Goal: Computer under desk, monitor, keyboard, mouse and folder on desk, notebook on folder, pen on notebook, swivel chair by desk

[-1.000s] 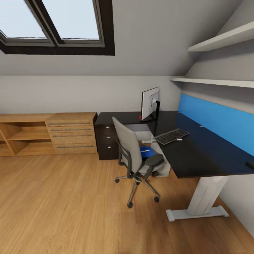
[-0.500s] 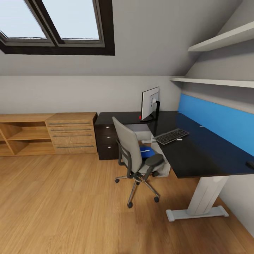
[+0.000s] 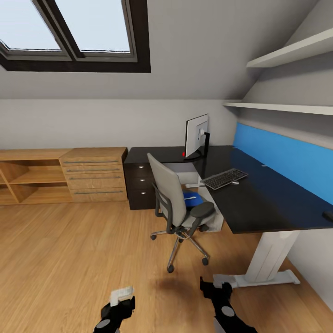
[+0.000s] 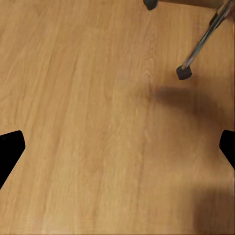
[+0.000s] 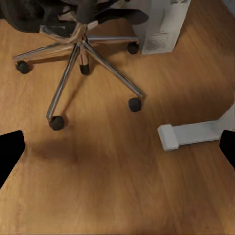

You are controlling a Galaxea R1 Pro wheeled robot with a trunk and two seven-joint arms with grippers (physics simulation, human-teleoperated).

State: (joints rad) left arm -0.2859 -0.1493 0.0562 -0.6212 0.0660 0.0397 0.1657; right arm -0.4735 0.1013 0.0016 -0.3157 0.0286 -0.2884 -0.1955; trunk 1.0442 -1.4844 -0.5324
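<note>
— Since you're parked well back on the plank floor, where's the bright blue flat folder [image 3: 190, 199] from your grippers?

— Ahead and slightly to your right, lying on the seat of the grey upholstered swivel chair w/ black armrests and chrome star base [image 3: 178, 203]. Right gripper [image 3: 216, 287] is the nearer one; left gripper [image 3: 121, 301] sits further off to the other side. Both are low at the frame's bottom, nothing held, fingertips wide apart in both wrist views, so both are open.

— Which way does the folder run?

— Can't tell its long axis; the chair back and near armrest hide most of it. Chair back faces you, seat faces the black L-shaped desk w/ blue back panel [image 3: 259, 203], so I'd say you need to come round its side or turn it.

— What's in the way?

— Chair's castors and star legs, close in the right wrist view, plus the desk's pale foot [image 5: 188, 134] just to the right of them.

— Rest of the desk?

— Thin flat monitor, silver-grey back [image 3: 197, 135], stands at the inner corner. Slim grey keyboard w/ dark keys [image 3: 225, 178] lies near the front edge, apart from the monitor. Small dark object, maybe the mouse [image 3: 328, 215], at the far right edge. Pale tower computer [image 3: 212, 203] seems to be under the desk behind the chair, mostly hidden.
</note>
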